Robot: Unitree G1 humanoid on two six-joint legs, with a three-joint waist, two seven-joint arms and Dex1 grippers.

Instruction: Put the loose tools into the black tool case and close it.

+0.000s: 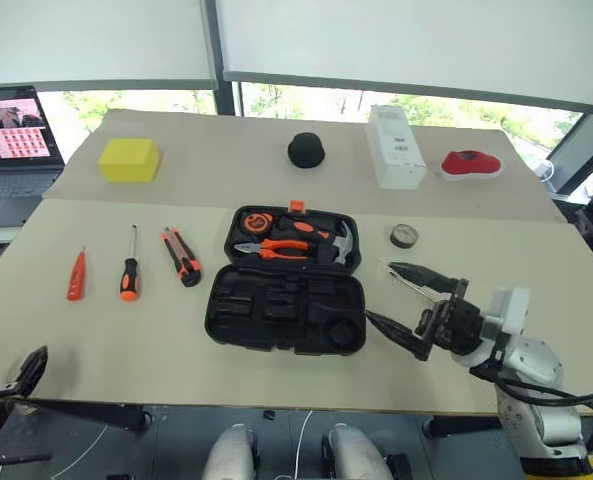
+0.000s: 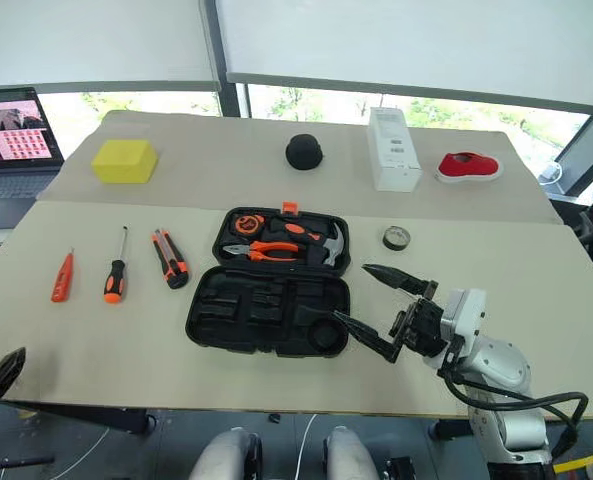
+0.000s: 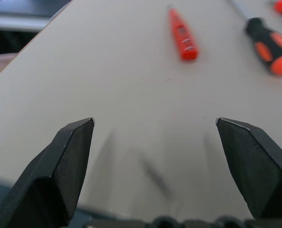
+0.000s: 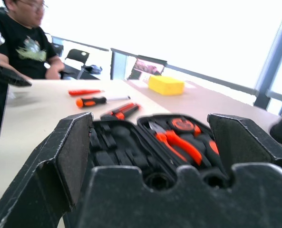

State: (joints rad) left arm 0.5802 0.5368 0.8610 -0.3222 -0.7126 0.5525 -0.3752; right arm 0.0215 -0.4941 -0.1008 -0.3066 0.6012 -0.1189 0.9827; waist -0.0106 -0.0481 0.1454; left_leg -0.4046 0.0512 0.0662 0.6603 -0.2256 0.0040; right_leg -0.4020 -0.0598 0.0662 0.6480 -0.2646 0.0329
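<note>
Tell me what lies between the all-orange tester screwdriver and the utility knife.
One orange-and-black-handled screwdriver lies between the tester screwdriver and the utility knife, shaft pointing away from the robot; the left eye view shows it.

Beige surface [image 1: 96, 340]: open tool case [image 1: 284, 306], tester [image 1: 76, 275], screwdriver [image 1: 129, 272], knife [image 1: 181, 257], tape roll [image 1: 404, 236].

We see only the tip of the left gripper [image 1: 21, 375] at the picture's edge, its arm cut off. The long screwdriver [image 3: 269, 42] runs past the left wrist view's edge. The black tool case [image 4: 131, 142] lies partly hidden behind the right gripper's fingers [image 4: 72, 152]. A person [image 4: 22, 42] is cropped at the frame's edge.
</note>
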